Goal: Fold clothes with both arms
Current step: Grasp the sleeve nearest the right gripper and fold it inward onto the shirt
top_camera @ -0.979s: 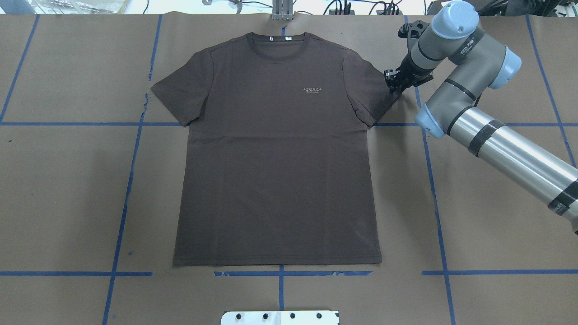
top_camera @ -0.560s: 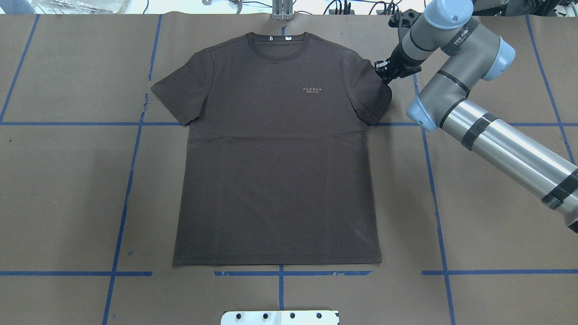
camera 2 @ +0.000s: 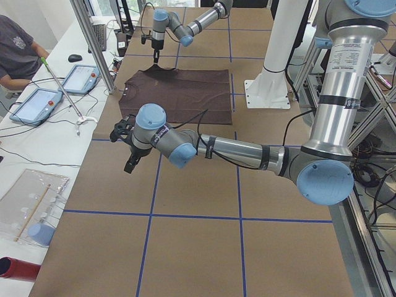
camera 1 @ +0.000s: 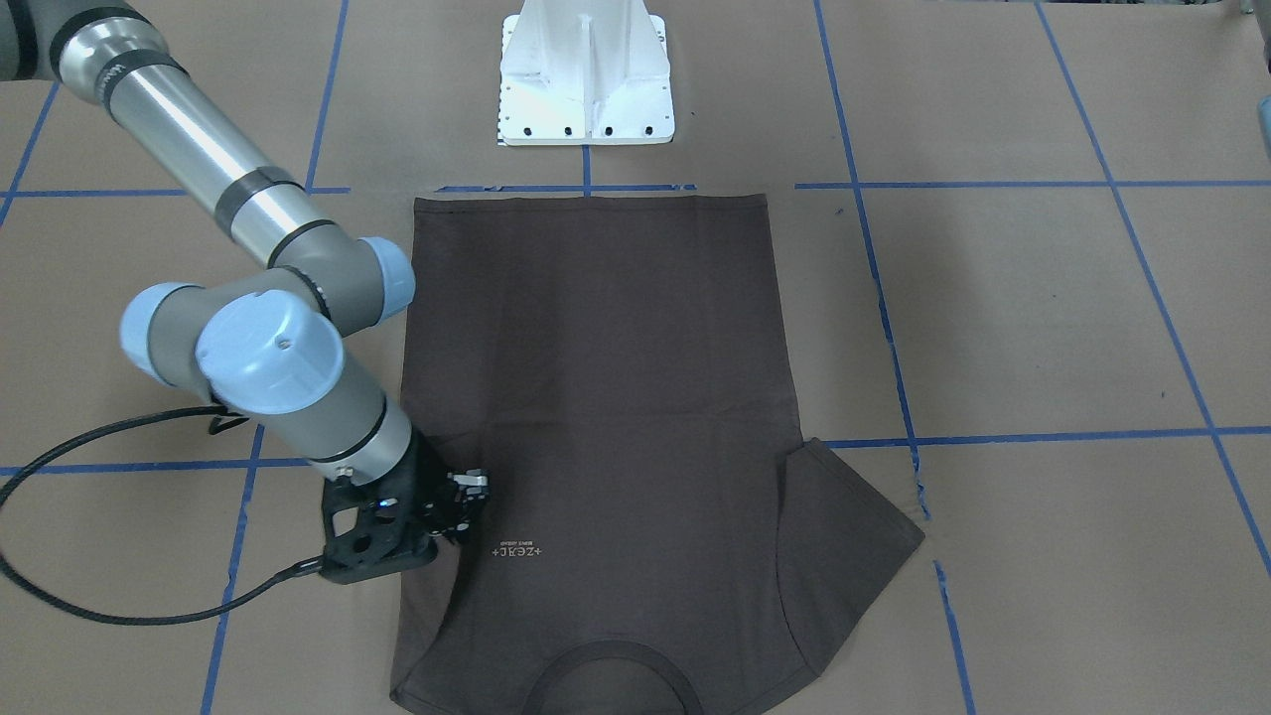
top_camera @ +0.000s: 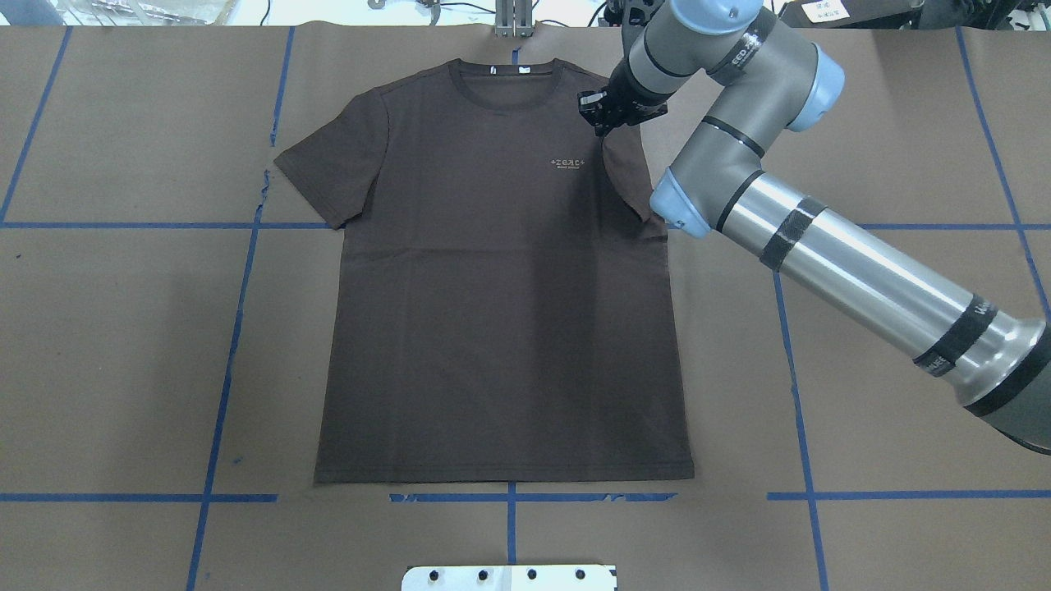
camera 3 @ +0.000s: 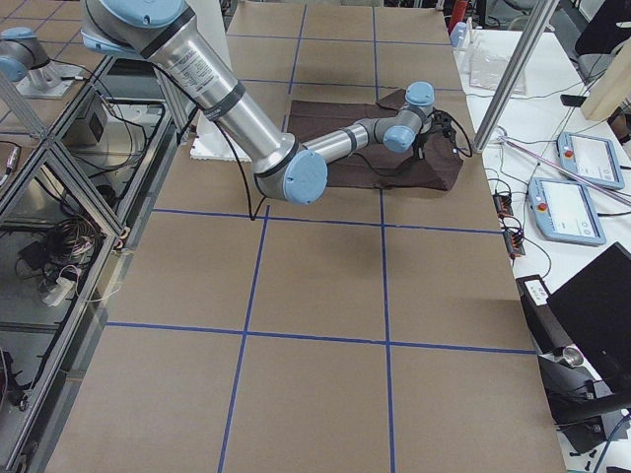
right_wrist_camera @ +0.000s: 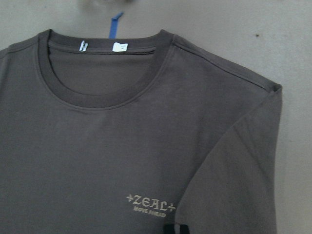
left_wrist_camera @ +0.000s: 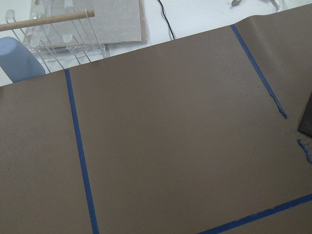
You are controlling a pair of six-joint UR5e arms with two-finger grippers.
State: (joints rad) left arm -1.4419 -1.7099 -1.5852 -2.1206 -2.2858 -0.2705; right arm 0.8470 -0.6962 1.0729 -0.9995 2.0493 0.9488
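The dark brown-grey T-shirt (top_camera: 501,328) lies flat and face up on the brown paper, collar toward the far edge. It also shows in the front view (camera 1: 596,338). My right gripper (top_camera: 599,115) is shut on the shirt's left sleeve and holds it folded inward over the chest, beside the pale lettering (top_camera: 567,162). In the right wrist view the folded sleeve (right_wrist_camera: 234,180) lies over the shirt body. The other sleeve (top_camera: 328,168) lies spread out. My left gripper (camera 2: 131,162) shows only in the exterior left view, above bare paper off the shirt; I cannot tell if it is open.
The white pedestal base (camera 1: 586,79) stands at the near table edge behind the hem. Blue tape lines (top_camera: 238,328) cross the paper. A clear rack with a wooden stick (left_wrist_camera: 63,24) and a blue cup (left_wrist_camera: 17,58) sit past the table's left end.
My right gripper has moved left from the sleeve's outer edge to over the chest, carrying the sleeve inward onto the shirt body. The rest of the shirt has not moved.
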